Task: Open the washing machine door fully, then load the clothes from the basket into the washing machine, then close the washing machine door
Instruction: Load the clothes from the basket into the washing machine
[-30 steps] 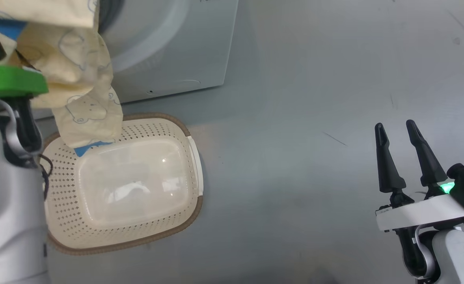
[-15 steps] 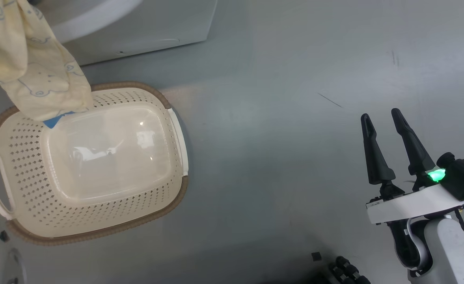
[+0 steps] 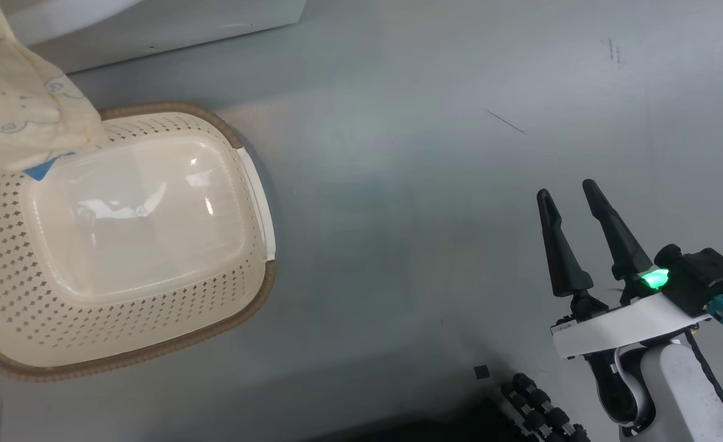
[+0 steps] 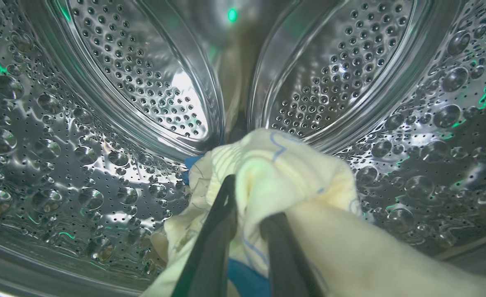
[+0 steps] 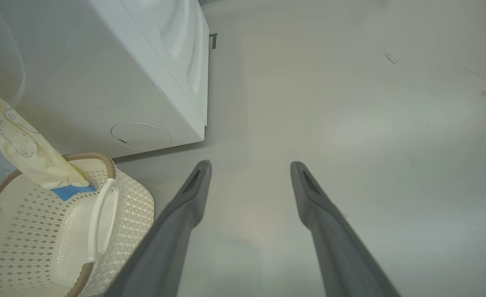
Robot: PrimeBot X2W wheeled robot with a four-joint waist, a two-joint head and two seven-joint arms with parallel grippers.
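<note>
Clothes sit pinched in your left gripper, its jaws narrowed on the pale yellow fabric inside the washing machine, among its steel drum walls. A tail of fabric hangs over the basket. Your right gripper hovers above the floor, jaws spread wide, touching nothing.

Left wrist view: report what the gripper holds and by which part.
The left gripper is shut on the clothes, pinching a bunched fold of the yellow fabric inside the drum. The right gripper is open, holding nothing.
</note>
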